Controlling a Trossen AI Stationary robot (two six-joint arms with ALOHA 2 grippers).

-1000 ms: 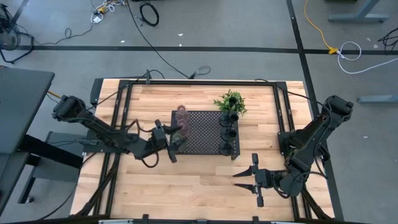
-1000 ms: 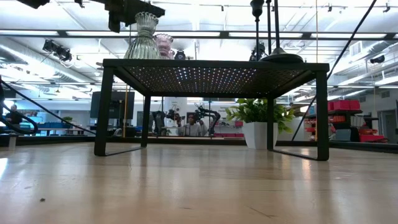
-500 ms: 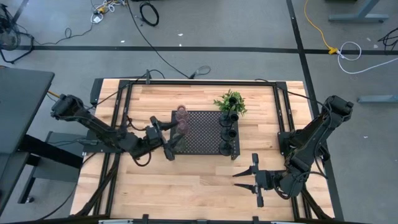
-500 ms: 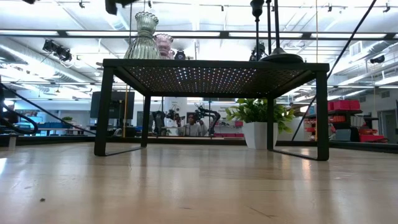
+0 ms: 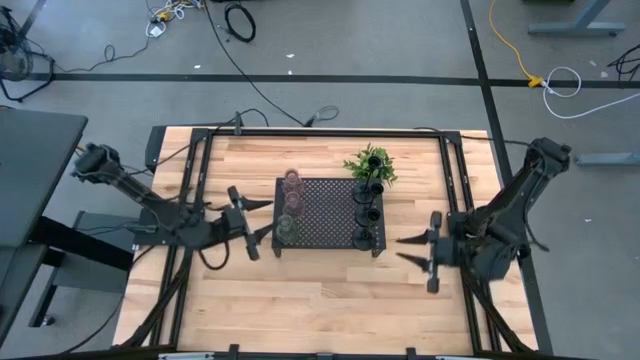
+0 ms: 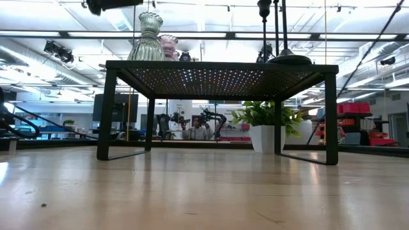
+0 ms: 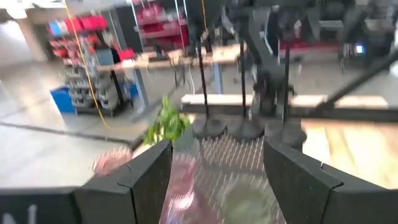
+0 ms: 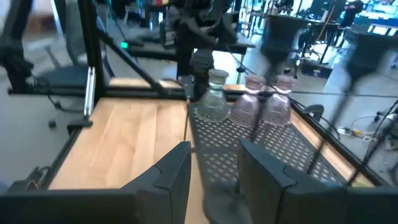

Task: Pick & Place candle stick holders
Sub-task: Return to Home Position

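Left fingers (image 7: pixel 146 177): spread wide, empty, just short of the shelf (image 5: pixel 325 215) edge.
Right fingers (image 8: pixel 175 169): parted, empty, near the opposite shelf edge.
Glass candle stick holders (image 5: pixel 288 203): three in a row on the shelf, just ahead of the left fingers.
Black candle stick holders (image 5: pixel 367 213): three in a row, nearest the right fingers.
Judgement: all six appear placed; the open fingers allow retreat without snagging a holder.
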